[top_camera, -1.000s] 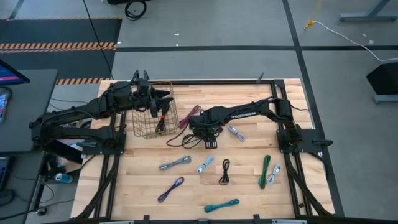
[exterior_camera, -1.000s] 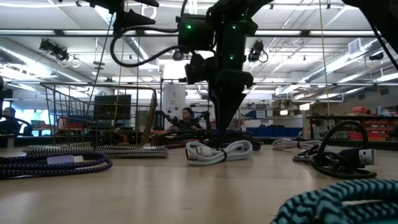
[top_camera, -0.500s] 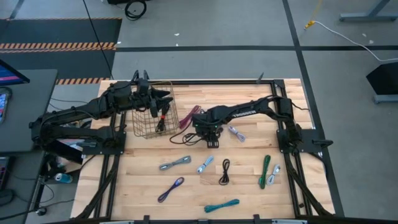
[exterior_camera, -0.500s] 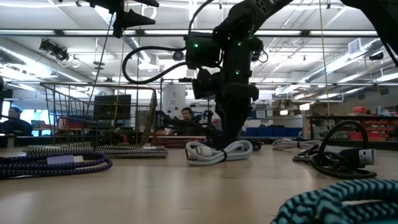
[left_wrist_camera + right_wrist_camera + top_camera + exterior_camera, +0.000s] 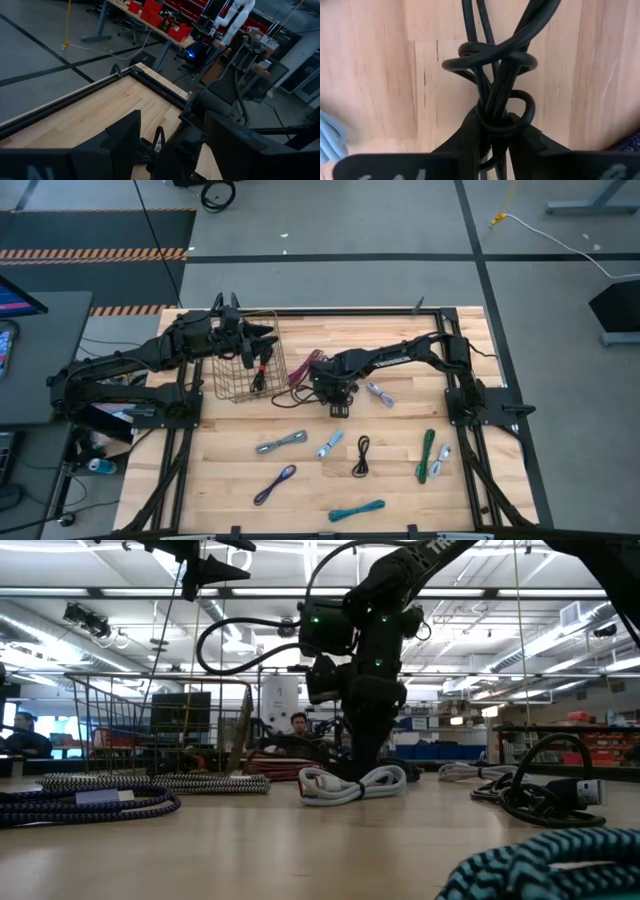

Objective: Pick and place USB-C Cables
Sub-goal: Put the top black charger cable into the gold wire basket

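Observation:
Several USB-C cables lie on the wooden table. My right gripper (image 5: 335, 398) points down at the table's middle and is shut on a black cable (image 5: 492, 70), whose loose loops trail toward the table's left (image 5: 295, 404). A maroon cable (image 5: 301, 370) lies next to the wire basket (image 5: 232, 385). Nearer the front lie a grey cable (image 5: 281, 443), a pale blue one (image 5: 330, 444), a second black one (image 5: 362, 455), a green one (image 5: 428, 454), a purple one (image 5: 274, 484) and a teal one (image 5: 357, 509). My left gripper (image 5: 266, 350) hangs open above the basket. My right gripper pinches the black cable's bundled strands (image 5: 495, 131) between its two fingers (image 5: 469, 142), several strands together where a loop wraps around them. The fingers come from above, pointing down, one on each side of the bundle. The cable lies on the table.
A silver-blue cable (image 5: 379, 394) lies just to the right of my right gripper. A dark cable hangs inside the basket (image 5: 261, 376). A black frame rail (image 5: 350, 312) runs along the table's far edge. Bare wood shows at the near left (image 5: 225, 480).
My right gripper has sunk toward the table onto the black cable and tipped more steeply downward. My left arm has kept still.

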Available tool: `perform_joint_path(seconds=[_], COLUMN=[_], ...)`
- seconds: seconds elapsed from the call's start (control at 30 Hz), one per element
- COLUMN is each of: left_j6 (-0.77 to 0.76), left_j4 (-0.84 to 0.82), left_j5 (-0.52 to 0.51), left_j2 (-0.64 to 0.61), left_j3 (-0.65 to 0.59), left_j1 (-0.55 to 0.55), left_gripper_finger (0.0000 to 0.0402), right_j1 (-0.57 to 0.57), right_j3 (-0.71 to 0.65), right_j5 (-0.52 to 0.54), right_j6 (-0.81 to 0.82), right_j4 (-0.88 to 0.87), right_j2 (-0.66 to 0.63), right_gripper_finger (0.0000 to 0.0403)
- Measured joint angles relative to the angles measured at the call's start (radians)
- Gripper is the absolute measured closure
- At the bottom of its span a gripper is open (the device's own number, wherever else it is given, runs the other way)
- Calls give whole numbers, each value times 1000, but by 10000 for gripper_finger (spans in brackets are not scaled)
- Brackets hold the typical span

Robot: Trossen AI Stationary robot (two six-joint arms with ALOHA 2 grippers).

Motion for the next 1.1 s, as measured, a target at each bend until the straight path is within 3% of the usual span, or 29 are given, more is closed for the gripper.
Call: perform_joint_path(seconds=[0.17, 0.3, 0.53, 0.73, 0.93, 1.1], left_j6=[0, 1, 0, -1, -46, -48], left_j4=[13, 36, 120, 211, 342, 479], left_j5=[0, 0, -1, 12, 105, 111], left_j2=[0, 0, 1, 3, 25, 102], left_j3=[0, 0, 0, 0, 1, 1], left_j1=[0, 2, 2, 0, -7, -37], left_gripper_finger=[173, 173, 173, 173, 173, 173], right_j1=[8, 31, 81, 99, 89, 73], right_j3=[-7, -5, -2, -2, -2, -2], right_j5=[-6, 5, 207, 353, 360, 336], right_j6=[52, 132, 302, 312, 257, 205], right_j4=[-36, -73, -84, -11, 45, 93], right_j2=[-39, -180, -539, -760, -804, -755], right_gripper_finger=[328, 328, 328, 328, 328, 328])
